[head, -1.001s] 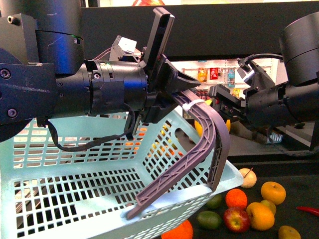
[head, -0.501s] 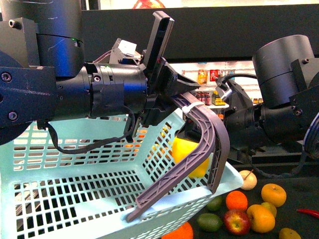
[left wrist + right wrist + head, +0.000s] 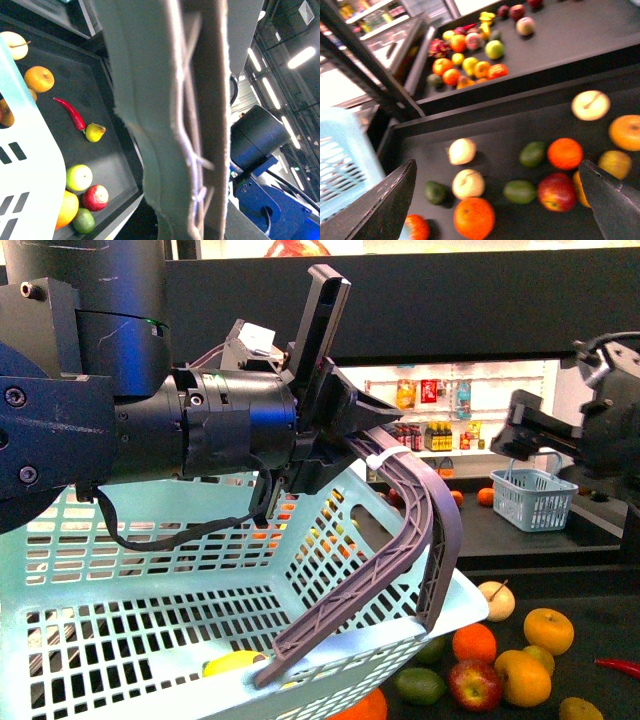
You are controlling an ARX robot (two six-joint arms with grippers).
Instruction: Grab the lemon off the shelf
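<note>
Lemon (image 3: 232,661) lies low in the pale blue basket (image 3: 120,540), on its floor close to the near wall, half hidden behind the mesh and the foot of the grey handle (image 3: 425,510). Judging by that, the pick from the shelf (image 3: 555,35) is done and the fruit is off the rack.

The left tool (image 3: 345,415) carries the basket by the top of that handle, holding it tilted with the open mouth turned toward the shelf, presumably so fruit can be dropped in from the right side. A white tie (image 3: 385,453) wraps the handle just below the tool. Whether the jaws are clenched on the handle or it merely hangs from the tie, I cannot tell; the left wrist view has the blurred grey handle down its middle and settles nothing.

The right tool (image 3: 527,432) stands apart from the basket's far corner, above the tray. Its wrist view shows both fingers (image 3: 390,200) spread wide with nothing between them, so it is released and empty. Below it the black tray keeps its other fruit, an orange (image 3: 474,638) and a red apple (image 3: 474,680) near the front edge.
</note>
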